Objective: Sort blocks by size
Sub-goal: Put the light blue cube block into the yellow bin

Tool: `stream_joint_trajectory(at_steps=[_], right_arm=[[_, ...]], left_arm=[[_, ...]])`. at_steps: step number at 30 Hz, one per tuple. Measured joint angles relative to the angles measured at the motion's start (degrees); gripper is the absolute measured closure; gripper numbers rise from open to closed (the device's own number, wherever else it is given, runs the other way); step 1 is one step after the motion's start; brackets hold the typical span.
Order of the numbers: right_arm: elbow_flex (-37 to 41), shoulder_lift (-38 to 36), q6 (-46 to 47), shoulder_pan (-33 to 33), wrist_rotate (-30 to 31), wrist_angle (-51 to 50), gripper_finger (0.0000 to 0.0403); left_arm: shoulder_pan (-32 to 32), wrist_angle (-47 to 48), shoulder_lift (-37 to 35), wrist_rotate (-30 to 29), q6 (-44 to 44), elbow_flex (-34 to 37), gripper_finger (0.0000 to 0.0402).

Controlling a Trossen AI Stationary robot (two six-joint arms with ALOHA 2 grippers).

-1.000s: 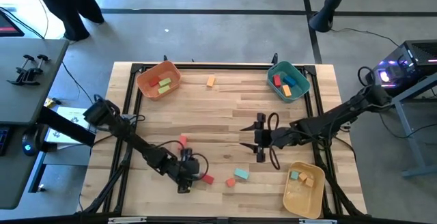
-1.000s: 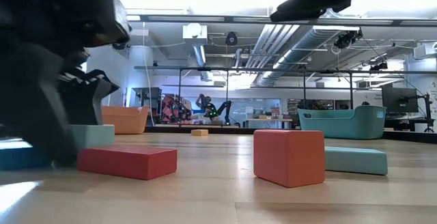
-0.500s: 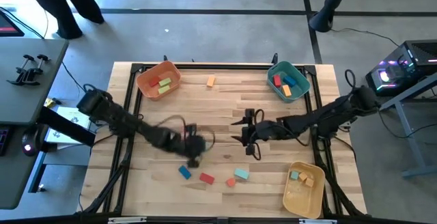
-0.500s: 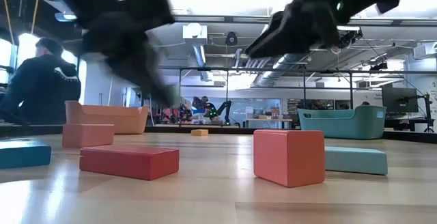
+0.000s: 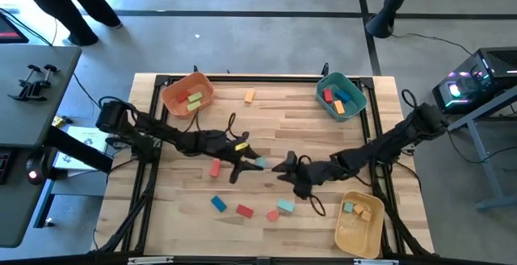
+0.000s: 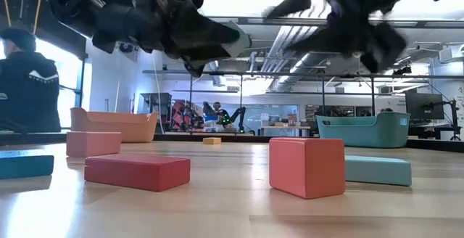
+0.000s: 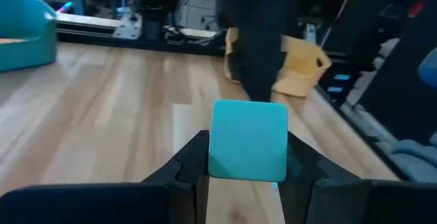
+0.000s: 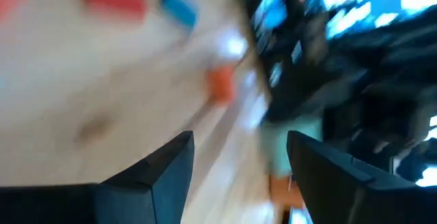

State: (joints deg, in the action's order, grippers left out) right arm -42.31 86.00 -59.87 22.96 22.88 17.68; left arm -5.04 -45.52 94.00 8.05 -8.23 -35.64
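Observation:
My left gripper (image 5: pixel 249 163) is over the table's middle, shut on a small teal block (image 7: pixel 248 142), and shows high up in the low view (image 6: pixel 217 42). My right gripper (image 5: pixel 284 170) is just right of it, open and empty, and blurred in its wrist view (image 8: pixel 235 166). Loose blocks lie flat on the table: a pink one (image 5: pixel 215 167), a blue bar (image 5: pixel 218 204), a red bar (image 5: pixel 244 211), a salmon cube (image 5: pixel 272 216), a teal bar (image 5: pixel 285 206) and a small orange one (image 5: pixel 249 95) far back. My left gripper pinches the teal block by two opposite sides (image 7: pixel 213 157) between its two fingers (image 7: pixel 192 166). The fingers reach out toward the table's right side. The block's far face sticks out beyond the fingertips, and it is lifted clear of the table.
An orange bin (image 5: pixel 187 95) with blocks stands far left, a teal bin (image 5: pixel 341 95) with blocks far right, and a yellow bin (image 5: pixel 359 220) with blocks near right. A person (image 6: pixel 29 85) stands beyond the table's left side. Bare wood lies between the bins.
My left gripper has risen from the table's near edge with the teal block and swung toward the far and right side, to the middle. The blue bar it stood over now shows. My right gripper has moved left and slightly nearer, toward the left gripper, and turned.

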Motion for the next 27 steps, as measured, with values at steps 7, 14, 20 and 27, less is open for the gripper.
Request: stream_joint_trajectory(at_steps=[7, 14, 20, 27], right_arm=[[-0.01, -0.04, 2.74, -1.8, -8.03, 10.86, 0.0193], [-0.01, -0.02, 9.61, -7.58, -21.88, 10.82, 0.022], [-0.01, -0.04, 14.0, -9.07, -21.53, 9.93, 0.0222], [-0.01, -0.02, 10.79, -9.48, -15.84, 0.67, 0.0157]], left_arm=[[-3.3, -0.77, 0.0, 0.06, -0.09, 0.0, 0.0305], [-4.8, -0.62, 0.0, -3.03, -0.11, 0.0, 0.0299], [-4.24, 1.62, 0.0, -8.63, -4.64, -0.17, 0.0298], [-2.69, 16.2, 0.0, -13.27, -11.65, -4.05, 0.0297]])
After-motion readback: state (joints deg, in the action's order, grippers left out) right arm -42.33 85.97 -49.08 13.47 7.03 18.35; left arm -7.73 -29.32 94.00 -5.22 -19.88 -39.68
